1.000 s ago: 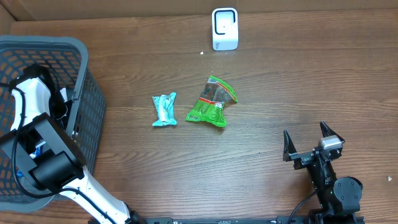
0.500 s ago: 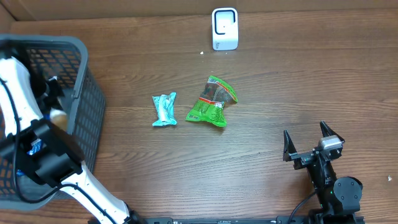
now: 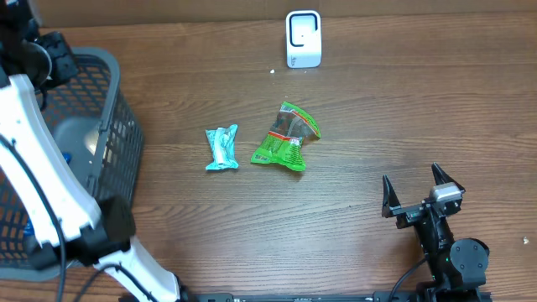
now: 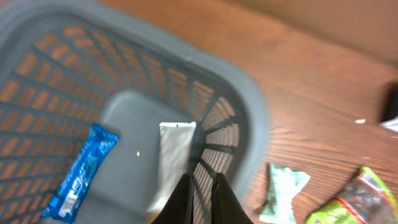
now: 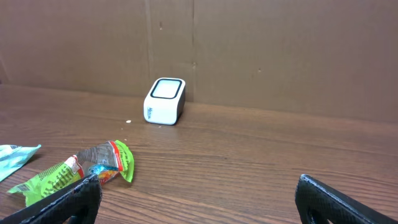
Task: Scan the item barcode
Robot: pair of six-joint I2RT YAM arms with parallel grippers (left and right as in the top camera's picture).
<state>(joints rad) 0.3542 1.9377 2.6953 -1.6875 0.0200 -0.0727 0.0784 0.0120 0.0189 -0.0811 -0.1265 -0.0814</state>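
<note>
From overhead, the white scanner [image 3: 303, 39] stands at the tabletop's [image 3: 377, 109] far edge. A teal packet [image 3: 222, 148] and a green packet [image 3: 287, 137] lie side by side mid-table, and the grey basket [image 3: 101, 63] sits at the left. The right gripper [image 3: 410, 174] rests near the front edge, jaws wide apart.

In the left wrist view, the left gripper [image 4: 200, 180] hangs above the basket, fingers pinched together above a pale packet [image 4: 177, 146]. A blue packet [image 4: 81, 174] lies on the basket floor.

The right wrist view faces the scanner, the green packet nearer.
</note>
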